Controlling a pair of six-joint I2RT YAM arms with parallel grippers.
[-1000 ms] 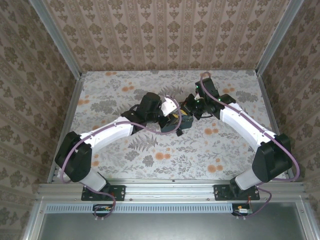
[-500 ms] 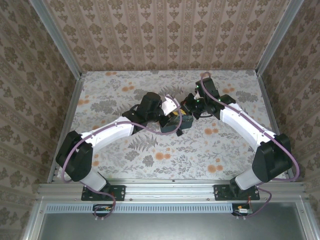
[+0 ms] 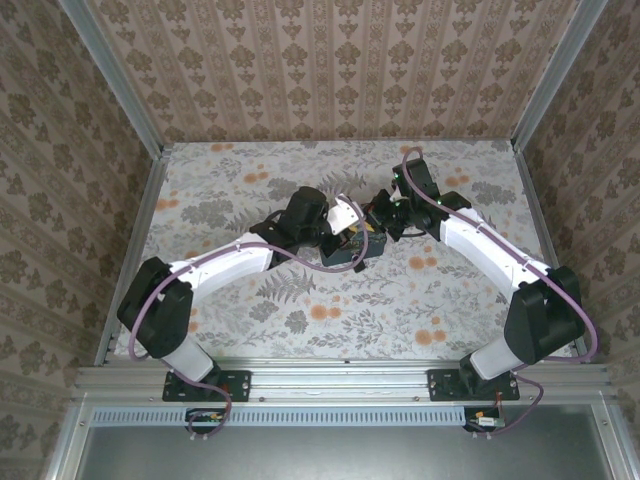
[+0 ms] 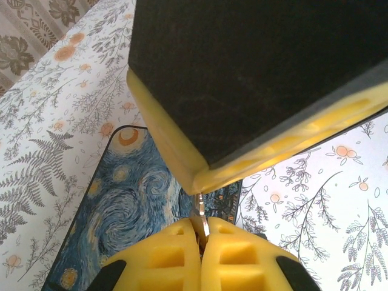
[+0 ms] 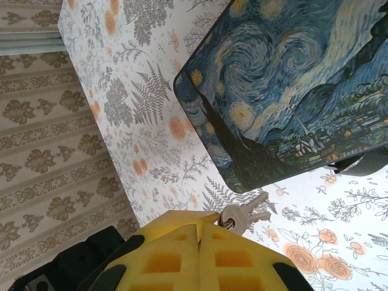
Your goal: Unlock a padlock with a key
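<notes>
Left tool (image 4: 199, 239) closed tight, pinching a thin silver key (image 4: 199, 219) seen edge-on. Key's long axis runs straight up from the fingertips to the tip of the right tool (image 5: 199, 233), also closed, gripping a ring of silver keys (image 5: 237, 218) that point rightward. Both tools meet mid-surface over a blue swirl-painted rectangular mat (image 4: 121, 200) lying flat on the floral-print surface (image 3: 300, 300). Brown patterned wallpaper walls (image 3: 330, 60) on three sides.

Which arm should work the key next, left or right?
Left, probably. The left gripper is shut on a thin silver blade, apparently the key. The right gripper is shut too, silver keys dangling at its tips above the printed mat, so it seems better suited to holding steady.
</notes>
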